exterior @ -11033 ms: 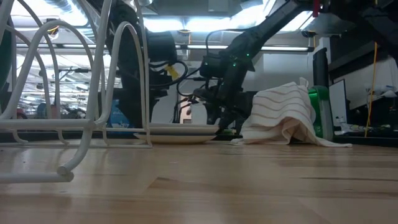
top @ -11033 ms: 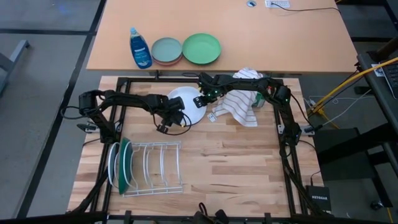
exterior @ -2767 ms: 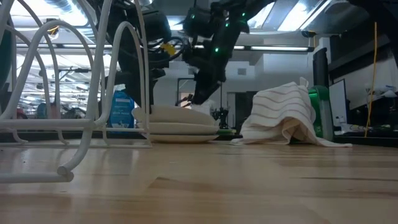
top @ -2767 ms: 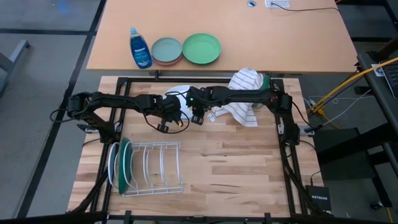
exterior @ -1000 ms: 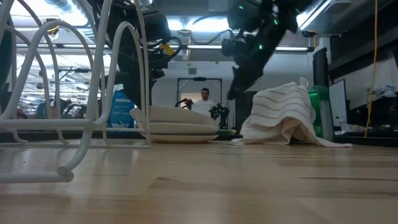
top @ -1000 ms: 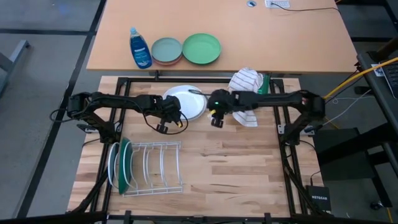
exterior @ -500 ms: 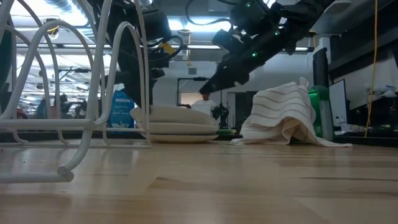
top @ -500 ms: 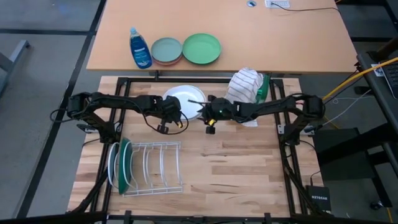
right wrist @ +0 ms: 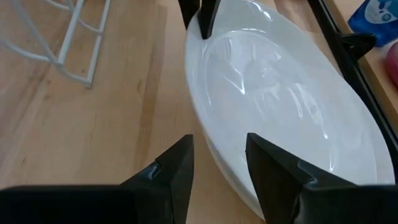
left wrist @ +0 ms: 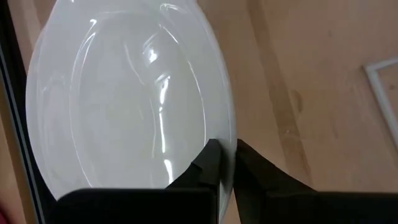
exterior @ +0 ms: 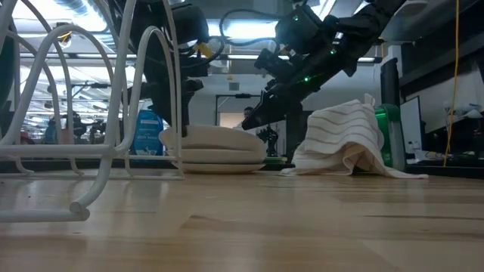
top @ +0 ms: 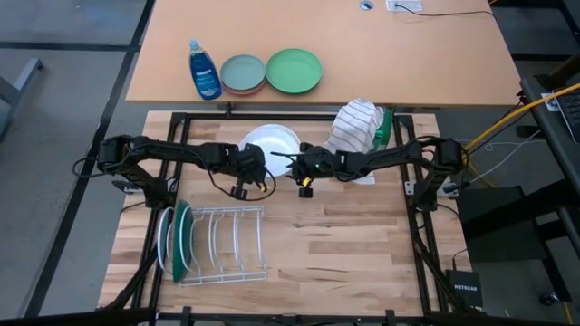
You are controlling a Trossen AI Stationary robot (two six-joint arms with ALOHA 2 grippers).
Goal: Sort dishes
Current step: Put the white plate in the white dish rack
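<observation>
A white plate (top: pixel 272 145) lies tilted on another white plate (exterior: pixel 215 163) at the table's far middle. My left gripper (top: pixel 248 169) is shut on its near-left rim. My right gripper (top: pixel 293 162) stands open at the plate's right rim (right wrist: pixel 214 149), one finger (right wrist: pixel 273 171) over the plate and the other (right wrist: pixel 174 171) over the wood. A dark green plate (top: pixel 184 237) and a white one (top: pixel 165 237) stand upright in the wire rack (top: pixel 222 243) at the near left. My left gripper pinches the top plate's rim (left wrist: pixel 231 134) between its two fingers, on the plate's near-left side. The fingers slant down from the table's left. The held side is a little raised; the opposite side (exterior: pixel 257 149) rests on the plate below. My right gripper: whether its fingers touch the rim, I cannot tell.
A striped towel (top: pixel 356 127) lies heaped at the far right, next to a green thing (top: pixel 381 127). On the table beyond stand a soap bottle (top: pixel 204 70), a grey-blue plate over a pink one (top: pixel 243 72) and a light green plate (top: pixel 294 70). Bare wood (top: pixel 362 244) lies near right.
My right gripper has come up and toward the table's left, up to the plate's right rim. It has tipped from pointing steeply down to a shallow slant and has stayed open. The plate is now tilted.
</observation>
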